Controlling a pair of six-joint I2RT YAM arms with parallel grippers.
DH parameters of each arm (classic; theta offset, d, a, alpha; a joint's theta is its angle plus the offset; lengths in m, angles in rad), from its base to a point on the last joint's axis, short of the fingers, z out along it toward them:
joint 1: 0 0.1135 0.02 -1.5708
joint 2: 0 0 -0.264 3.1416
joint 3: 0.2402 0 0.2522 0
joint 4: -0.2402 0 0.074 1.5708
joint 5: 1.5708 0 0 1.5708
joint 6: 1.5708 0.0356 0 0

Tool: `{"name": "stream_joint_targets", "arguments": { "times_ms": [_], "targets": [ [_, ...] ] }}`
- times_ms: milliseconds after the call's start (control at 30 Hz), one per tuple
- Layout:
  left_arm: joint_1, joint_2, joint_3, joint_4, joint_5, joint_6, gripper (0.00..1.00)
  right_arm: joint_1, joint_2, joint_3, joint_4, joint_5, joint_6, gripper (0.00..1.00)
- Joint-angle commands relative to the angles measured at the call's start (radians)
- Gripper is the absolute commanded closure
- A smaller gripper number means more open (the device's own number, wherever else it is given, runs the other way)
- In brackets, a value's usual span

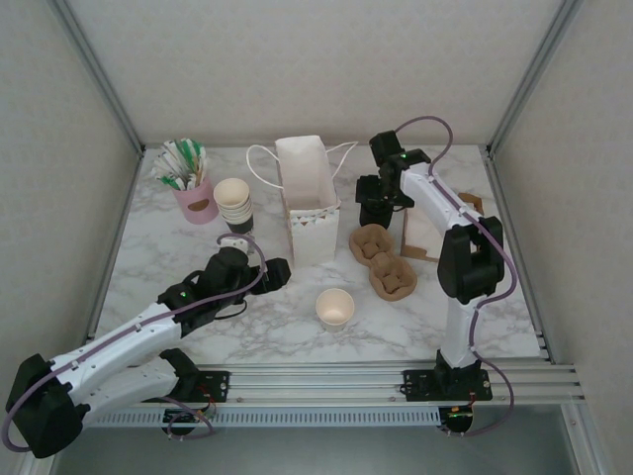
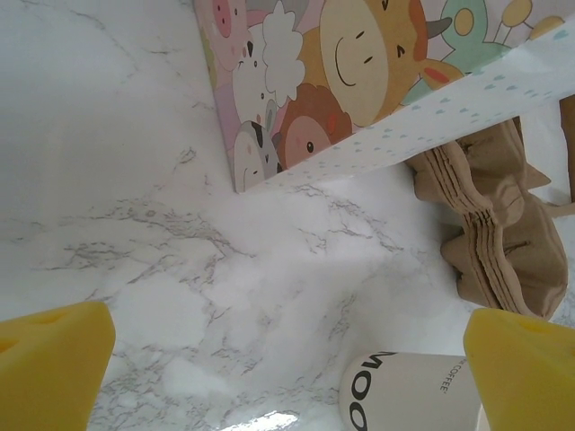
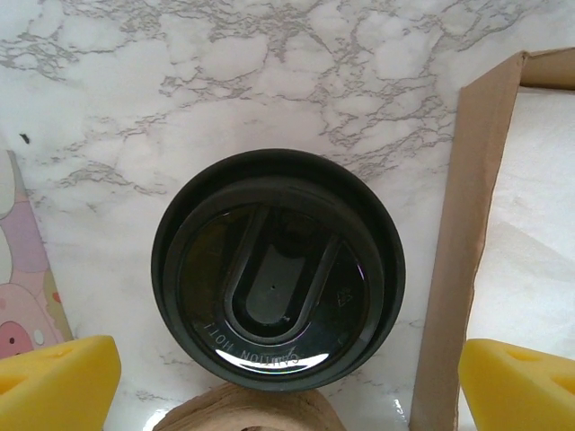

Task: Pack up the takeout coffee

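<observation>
Right gripper (image 3: 287, 384) spread wide above the takeout coffee (image 3: 278, 269), paper bag (image 1: 309, 203) and brown carriers (image 1: 384, 262) just beside it, left gripper (image 2: 287, 364) spread too, sticks (image 1: 180, 161) in pink holder (image 1: 197, 201), far-left tabletop corner.

Right wrist: takeout coffee (image 3: 278, 269) lower rim meets the cup carrier (image 3: 247, 411), touching or overlapped, can't tell; the carrier is cut by the bottom edge. Left wrist: paper cup (image 2: 404, 393) cropped at bottom (print only partly readable), gift bag (image 2: 359, 81) cropped at top. Top view: pink holder (image 1: 198, 205) contents too small to tell.
</observation>
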Motion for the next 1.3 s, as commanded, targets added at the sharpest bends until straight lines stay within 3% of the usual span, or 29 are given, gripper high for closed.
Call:
{"name": "stream_joint_targets", "arguments": {
  "times_ms": [0,1267],
  "targets": [
    [0.015,-0.018,-0.016,0.014,0.016,0.024,0.00,-0.001,0.030,0.050,-0.034,0.016,-0.017,0.04],
    [0.053,-0.010,-0.017,0.019,0.040,0.042,0.00,-0.003,0.137,0.136,-0.070,-0.003,-0.013,0.21]
  ]
}}
